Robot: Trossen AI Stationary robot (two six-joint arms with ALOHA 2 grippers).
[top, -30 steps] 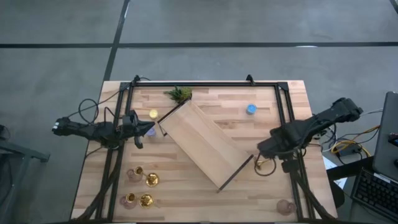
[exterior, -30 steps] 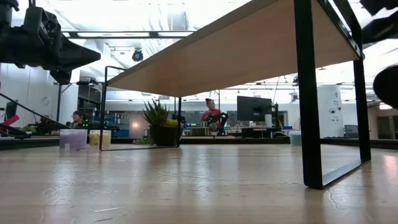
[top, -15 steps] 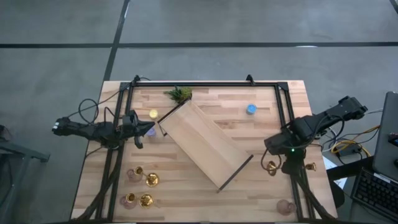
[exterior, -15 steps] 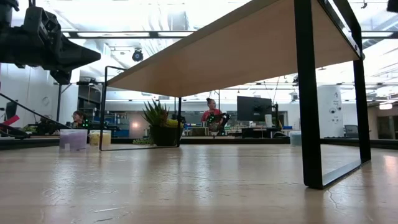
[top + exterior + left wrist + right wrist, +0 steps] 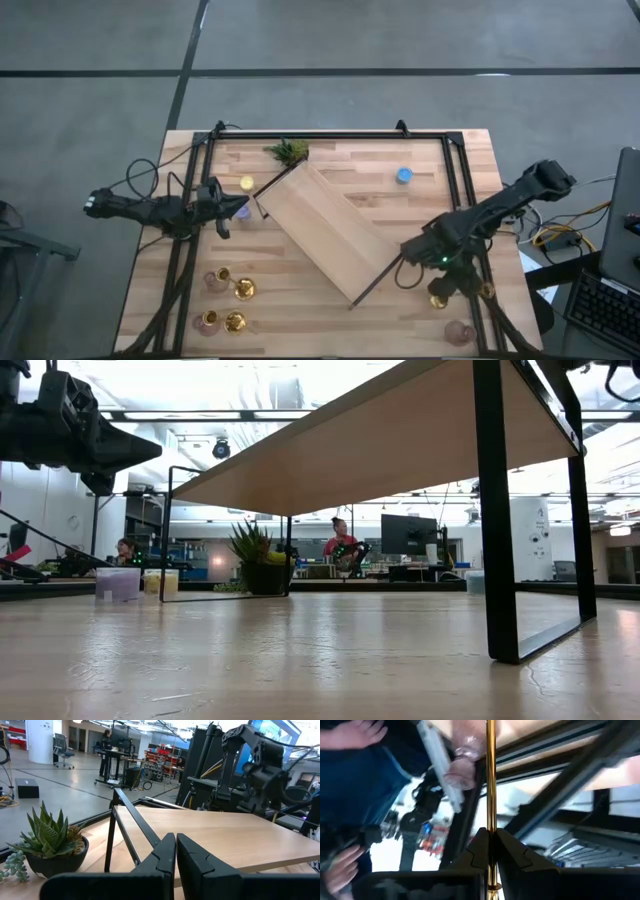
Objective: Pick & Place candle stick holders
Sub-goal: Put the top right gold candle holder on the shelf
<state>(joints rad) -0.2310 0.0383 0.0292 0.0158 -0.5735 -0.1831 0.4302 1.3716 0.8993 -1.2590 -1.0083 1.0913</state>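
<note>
My right gripper [image 5: 436,285] is near the table's near right corner, shut on a gold candlestick [image 5: 437,299]. In the right wrist view its slim stem [image 5: 490,780] runs between my fingers. Two more gold candlesticks [image 5: 245,289] [image 5: 235,322] stand on their bases at the near left, next to two pinkish glass cups [image 5: 215,280] [image 5: 207,322]. A third pink cup [image 5: 460,332] stands at the near right and also shows in the right wrist view [image 5: 461,766]. My left gripper [image 5: 240,208] waits shut and empty at the left [image 5: 176,851]. My right gripper pinches the gold candlestick's slim stem [image 5: 490,827] between its two fingers [image 5: 509,847]. The stem passes straight through the gap and sticks out past the fingertips. Whether the candlestick is clear of the table does not show.
A wooden bench with black legs [image 5: 330,230] stands slantwise at mid-table. A black frame [image 5: 450,170] runs round the table. A green plant [image 5: 290,151] and yellow [image 5: 246,183] and blue [image 5: 403,175] tealights lie at the far side. A person's hands [image 5: 350,735] show beyond the table.
My right gripper has gone toward the table's near edge with the gold candlestick and has turned on the way. It has left the right side of the low view. My left arm has kept still.
</note>
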